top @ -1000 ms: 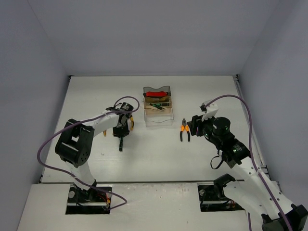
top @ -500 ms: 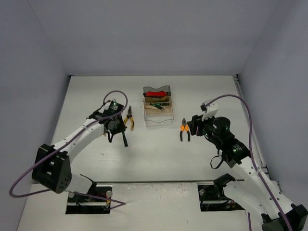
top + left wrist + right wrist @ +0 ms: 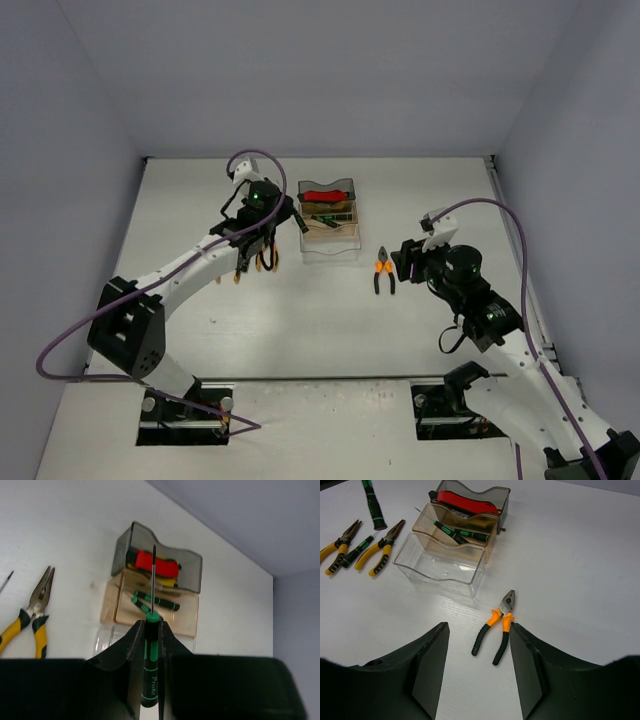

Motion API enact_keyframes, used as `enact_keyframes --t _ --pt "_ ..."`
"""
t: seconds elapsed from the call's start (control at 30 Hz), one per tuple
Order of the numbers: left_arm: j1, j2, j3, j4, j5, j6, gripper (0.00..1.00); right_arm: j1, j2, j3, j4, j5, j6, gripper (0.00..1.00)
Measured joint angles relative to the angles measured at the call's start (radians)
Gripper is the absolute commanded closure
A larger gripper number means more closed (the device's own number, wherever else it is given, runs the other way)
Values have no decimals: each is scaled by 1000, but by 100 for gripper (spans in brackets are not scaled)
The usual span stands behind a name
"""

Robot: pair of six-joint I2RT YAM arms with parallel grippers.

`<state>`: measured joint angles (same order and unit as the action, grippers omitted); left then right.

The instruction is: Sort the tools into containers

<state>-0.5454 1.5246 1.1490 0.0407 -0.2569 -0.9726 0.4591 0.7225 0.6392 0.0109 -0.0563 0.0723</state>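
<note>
My left gripper (image 3: 277,219) (image 3: 152,623) is shut on a green-black screwdriver (image 3: 151,652) and holds it above the table just left of the bins, handle end pointing at them. The three joined bins stand in a row: smoky grey (image 3: 328,186) (image 3: 192,567), amber (image 3: 331,214) (image 3: 115,605), clear (image 3: 330,246) (image 3: 440,567). The grey one holds a red-handled cutter (image 3: 156,563) (image 3: 465,501). The amber one holds two screwdrivers (image 3: 155,601) (image 3: 461,532). My right gripper (image 3: 400,262) (image 3: 477,628) is open and empty, well above orange-handled pliers (image 3: 384,271) (image 3: 498,627).
Two yellow-handled pliers (image 3: 340,547) (image 3: 382,549) and one more screwdriver (image 3: 356,551) lie on the table left of the clear bin. One of the pliers shows in the left wrist view (image 3: 31,611). The walls close the table at the back and sides.
My left gripper lifted the screwdriver off the table and swung it up and right, toward the bins. The right arm has barely moved.
</note>
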Motion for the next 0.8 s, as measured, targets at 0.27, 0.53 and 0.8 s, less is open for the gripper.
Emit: enact_keyframes --t 0.27,0.53,0.8 --pt "-58 198 89 262 -218 1 96 0 -25 -9 0 1 6 51" --pt "-102 376 131 450 -377 -7 93 0 -25 -11 0 0 7 51" --pt "-131 503 189 528 -463 -17 91 0 -22 -18 0 0 10 50"
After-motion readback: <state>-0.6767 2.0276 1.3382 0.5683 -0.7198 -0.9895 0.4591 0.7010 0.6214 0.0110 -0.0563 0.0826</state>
